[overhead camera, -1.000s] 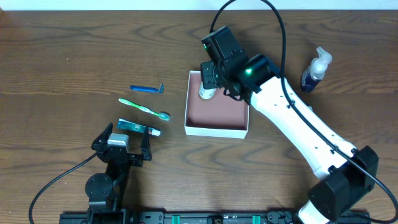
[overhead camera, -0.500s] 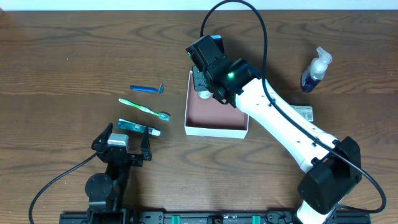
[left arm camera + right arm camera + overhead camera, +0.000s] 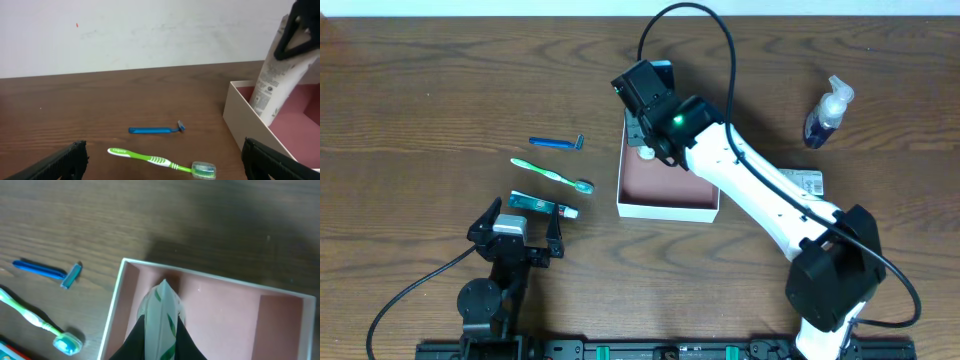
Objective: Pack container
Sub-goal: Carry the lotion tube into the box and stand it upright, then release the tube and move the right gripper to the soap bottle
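Note:
The container [image 3: 672, 186] is a shallow white box with a pink-brown inside, at mid-table. My right gripper [image 3: 645, 138] is shut on a white tube with green leaf marks [image 3: 162, 300] and holds it upright over the container's far left corner [image 3: 225, 312]. The left wrist view shows the tube [image 3: 276, 80] tilted inside the container's wall [image 3: 247, 125]. My left gripper [image 3: 516, 232] is open and empty near the front edge, apart from everything.
Left of the container lie a blue razor [image 3: 558, 143], a green toothbrush [image 3: 552, 175] and a teal toothpaste box [image 3: 542, 206]. A dark spray bottle [image 3: 827, 112] stands far right. A small green-and-white packet [image 3: 806, 182] lies right of the container.
My right gripper has lowered the tube over the container's far left corner. The arm's shift uncovered the small packet. The left arm has not moved.

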`<state>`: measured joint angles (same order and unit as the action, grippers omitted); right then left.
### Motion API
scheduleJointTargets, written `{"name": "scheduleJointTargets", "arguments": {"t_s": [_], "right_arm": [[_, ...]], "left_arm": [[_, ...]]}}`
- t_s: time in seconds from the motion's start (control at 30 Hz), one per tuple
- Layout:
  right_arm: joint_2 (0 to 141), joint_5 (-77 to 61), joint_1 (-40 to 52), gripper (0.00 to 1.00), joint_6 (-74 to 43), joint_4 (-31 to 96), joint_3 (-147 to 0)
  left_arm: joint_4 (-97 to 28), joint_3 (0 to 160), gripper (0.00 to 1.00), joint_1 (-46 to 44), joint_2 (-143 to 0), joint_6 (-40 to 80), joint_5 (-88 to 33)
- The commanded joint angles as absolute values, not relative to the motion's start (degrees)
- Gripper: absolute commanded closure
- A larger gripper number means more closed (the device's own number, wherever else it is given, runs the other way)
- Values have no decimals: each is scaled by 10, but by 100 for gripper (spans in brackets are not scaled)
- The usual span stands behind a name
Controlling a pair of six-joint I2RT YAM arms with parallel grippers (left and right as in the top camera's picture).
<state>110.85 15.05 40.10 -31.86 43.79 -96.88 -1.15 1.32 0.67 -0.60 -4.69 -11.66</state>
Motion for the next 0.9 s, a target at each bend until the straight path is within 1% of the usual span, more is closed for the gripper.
{"name": "scheduleJointTargets", "arguments": {"t_s": [0.0,0.57,0.6,0.63,0.67,0.7,0.77,0.87], "right_arm": [[1114,165,409,99,-330,430,-975],[1117,161,411,98,-330,404,-975],[1117,161,411,88,-330,404,-975],[1117,161,411,69,-330,405,-975],[1117,161,411,55,-329,405,-975],[1117,161,411,47,-330,406,-975],[1117,161,411,43,-330,405,-975],[1117,161,411,41,-329,405,-975]], "left_arm": [[-30,2,2,10,-3,-46,-124],[-30,2,2,10,-3,-46,-124],[-30,2,2,10,-3,-46,-125],[-30,2,2,10,-3,-46,-124],[-30,2,2,10,-3,-46,-125],[-30,2,2,10,-3,-46,-125],[-30,2,2,10,-3,-46,-124],[-30,2,2,10,-3,-46,-125]]}}
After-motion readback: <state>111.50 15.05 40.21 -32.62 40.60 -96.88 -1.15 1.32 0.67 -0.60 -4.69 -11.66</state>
